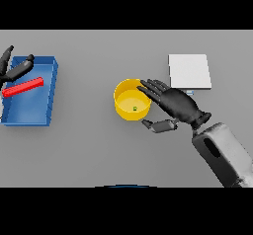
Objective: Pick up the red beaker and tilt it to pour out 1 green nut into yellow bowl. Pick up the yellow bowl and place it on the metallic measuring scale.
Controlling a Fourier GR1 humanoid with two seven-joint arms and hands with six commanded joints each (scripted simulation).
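The right hand (179,105) lay low over the table beside the yellow bowl (132,100), its fingers (153,88) spread and reaching across the bowl's right rim while the thumb (159,126) stretched out below the bowl's near wall. The fingers were apart and mostly straight, bracketing the bowl rather than clamped on it; no firm grasp showed. Inside the bowl sat 1 green nut (135,108), small and near the centre of the floor, so the pouring step looked finished.

Just beyond that hand, to the right and farther from the robot, the metallic measuring scale (189,71) rested flat on the grey table (89,150), bare on top and apart from the bowl. The bowl had therefore not yet been moved there.

Well to the left, the red beaker (23,87) lay on its side inside a blue tray (51,86), slanted across it. The left hand (17,71) showed at the tray's far left corner, its fingers loosely straight and holding nothing, close to the beaker but not gripping it.

By my judgement, what remained was closing on the bowl, lifting it and setting it on the scale.
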